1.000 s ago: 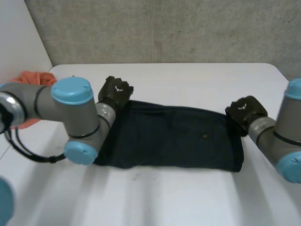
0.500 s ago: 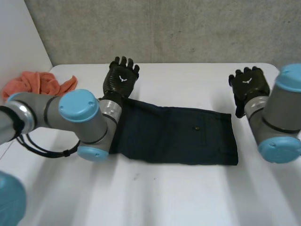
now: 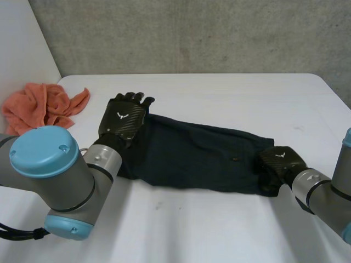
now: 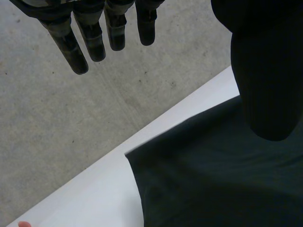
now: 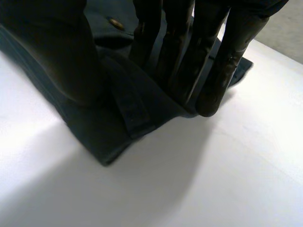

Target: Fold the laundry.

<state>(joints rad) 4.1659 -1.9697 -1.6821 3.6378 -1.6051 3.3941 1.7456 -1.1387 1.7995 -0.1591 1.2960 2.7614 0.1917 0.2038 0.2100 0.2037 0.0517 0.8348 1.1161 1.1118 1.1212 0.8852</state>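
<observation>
Head view: dark navy cloth garment (image 3: 197,159) lies on the white desk (image 3: 230,93), likely soft, limp, light; grip its end corners. Right hand (image 3: 279,163) pinches the 3 o'clock end between fingers (image 5: 208,61) and thumb; left hand (image 3: 122,119) hangs straight-fingered, empty, at 9 o'clock.

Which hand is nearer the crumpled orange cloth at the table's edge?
Left. The left hand is at the end of the dark navy garment nearest the crumpled orange cloth; the right hand pinches its opposite end.
</observation>
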